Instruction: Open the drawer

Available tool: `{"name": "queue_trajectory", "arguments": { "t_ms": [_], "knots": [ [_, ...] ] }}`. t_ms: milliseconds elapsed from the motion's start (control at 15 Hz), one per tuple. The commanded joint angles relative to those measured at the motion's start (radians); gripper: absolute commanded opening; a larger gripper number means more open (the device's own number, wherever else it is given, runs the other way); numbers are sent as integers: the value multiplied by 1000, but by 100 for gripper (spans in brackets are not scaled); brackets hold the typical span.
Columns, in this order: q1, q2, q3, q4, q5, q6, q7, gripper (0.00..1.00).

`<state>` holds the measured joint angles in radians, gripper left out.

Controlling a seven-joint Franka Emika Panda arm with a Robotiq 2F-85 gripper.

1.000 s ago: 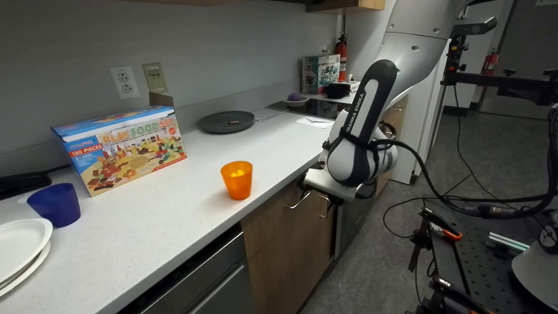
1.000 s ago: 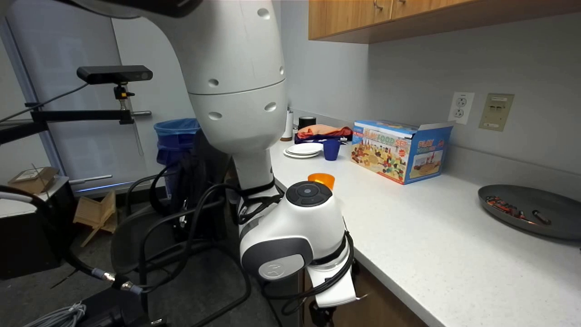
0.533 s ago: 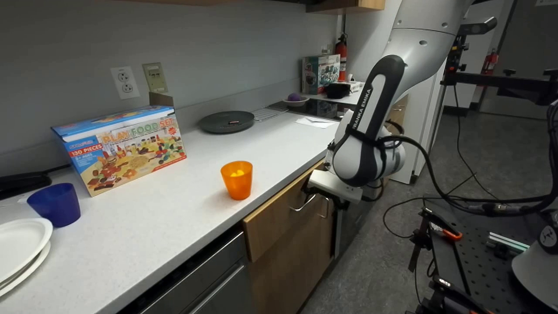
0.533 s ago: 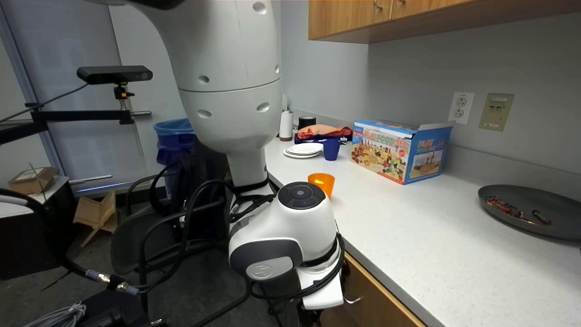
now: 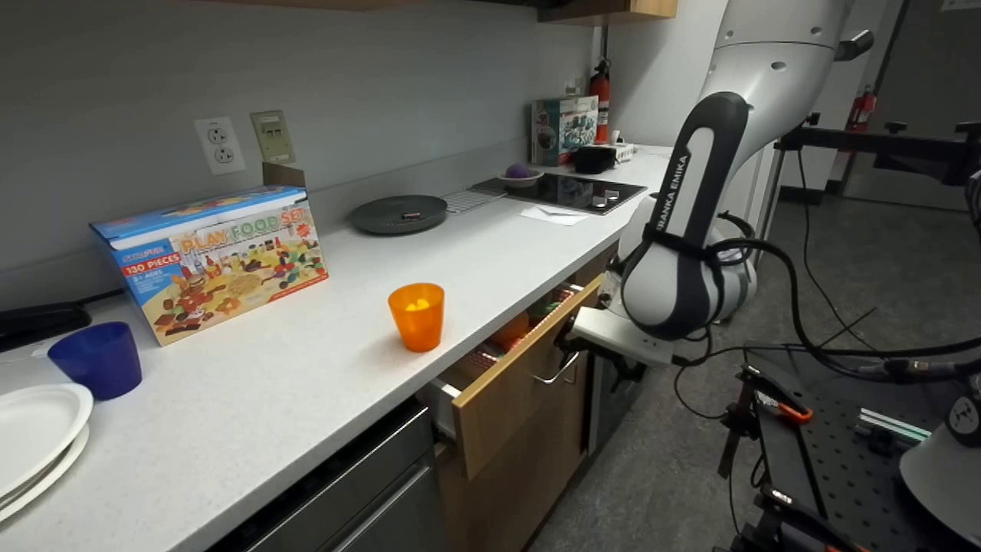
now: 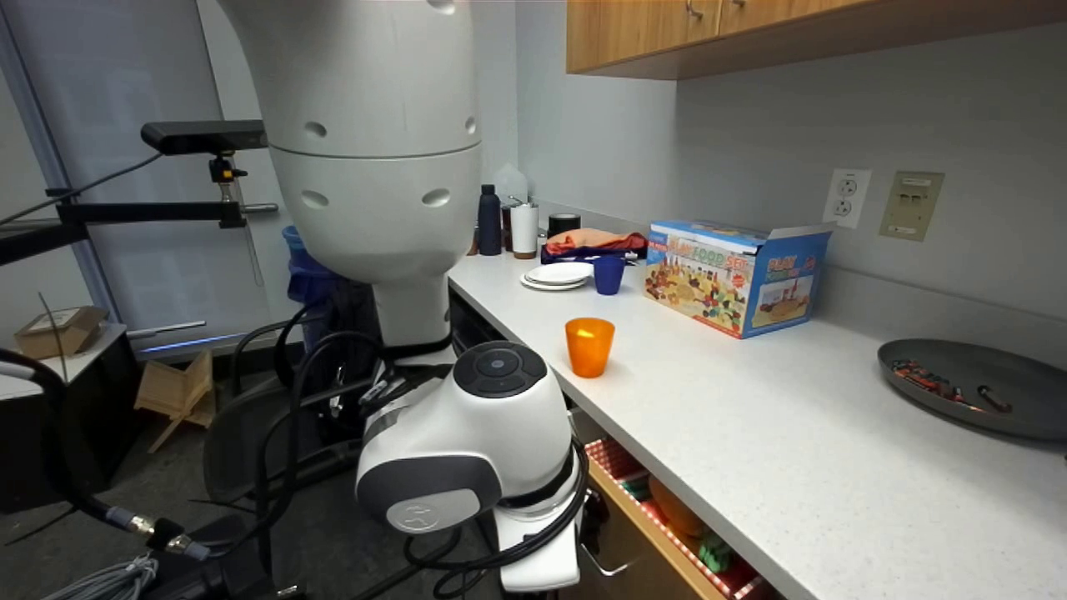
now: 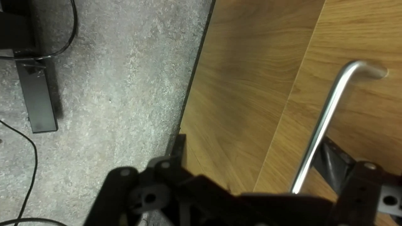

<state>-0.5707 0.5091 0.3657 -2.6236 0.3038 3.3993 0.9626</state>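
The brown wood-fronted drawer (image 5: 502, 402) stands partly pulled out from under the counter. In both exterior views its inside shows, with red-and-white checked lining and green and orange items (image 6: 679, 508). Its silver bar handle (image 5: 556, 372) is at the gripper and also shows in the wrist view (image 7: 323, 122). My gripper (image 7: 256, 152) has its fingers wide apart. One finger is hooked behind the handle bar, between bar and drawer front; the other hangs on the floor side, away from the bar. In an exterior view the gripper (image 5: 602, 356) is partly hidden by the wrist camera mount.
An orange cup (image 5: 418, 318) stands near the counter edge above the drawer. A food-set box (image 5: 222, 261), blue cup (image 5: 100, 360), plates (image 5: 38, 437) and dark pan (image 5: 398, 215) are on the counter. A grey drawer front (image 5: 360, 491) is beside the drawer; a brown cabinet door (image 5: 498, 491) is below.
The arm and gripper have moved away from the counter, and the drawer has come out with the handle, from shut to partly open. Its contents now show.
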Motion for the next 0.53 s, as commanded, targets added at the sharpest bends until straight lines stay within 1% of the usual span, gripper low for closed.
{"name": "queue_trajectory", "arguments": {
  "t_ms": [0, 200, 267, 400, 467],
  "knots": [
    [-14, -117, 40, -154, -31, -5, 37, 100],
    [41, -182, 14, -240, -31, 33, 85, 100],
    [82, -111, 5, -132, 86, 0, -9, 100],
    [109, -132, 11, -146, 149, -13, -18, 100],
    [141, -130, -1, -140, 199, -10, -44, 100]
  ]
}}
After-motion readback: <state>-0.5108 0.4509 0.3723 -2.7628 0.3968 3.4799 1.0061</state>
